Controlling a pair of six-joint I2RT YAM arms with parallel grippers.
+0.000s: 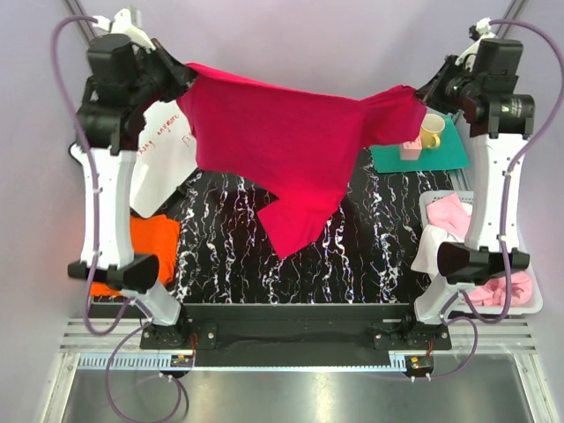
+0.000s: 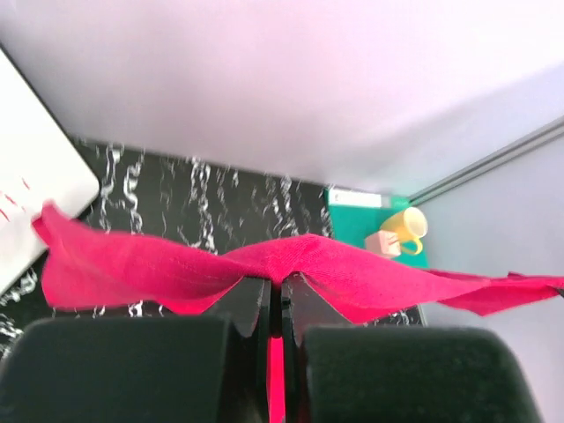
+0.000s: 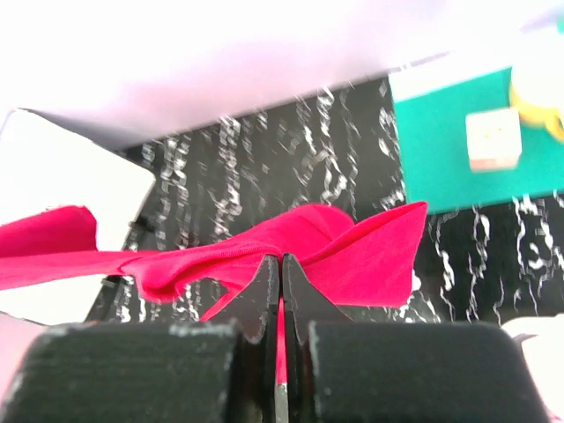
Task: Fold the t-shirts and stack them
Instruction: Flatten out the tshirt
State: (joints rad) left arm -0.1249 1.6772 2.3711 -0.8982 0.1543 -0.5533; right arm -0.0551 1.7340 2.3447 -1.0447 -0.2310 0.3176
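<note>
Top external view shows the magenta-red t-shirt [image 1: 282, 150] stretched in the air above the black marbled mat [image 1: 370, 256], carried by both arms. The left gripper [image 1: 181, 75] grips one upper edge over the mat's far left corner. The right gripper [image 1: 425, 92] grips the other over its far right corner. In each wrist view the jaws are pressed together on a pinch of red cloth. The body hangs in a slanted point toward the mat's middle; whether the tip touches the mat cannot be told.

The step in hand looks like spreading the shirt before a first fold. The next move probably calls for lowering both ends together with the cloth taut, so that it lands flat on the mat. It should stay clear of the orange t-shirt [image 1: 154, 242] at the mat's left edge.
</note>
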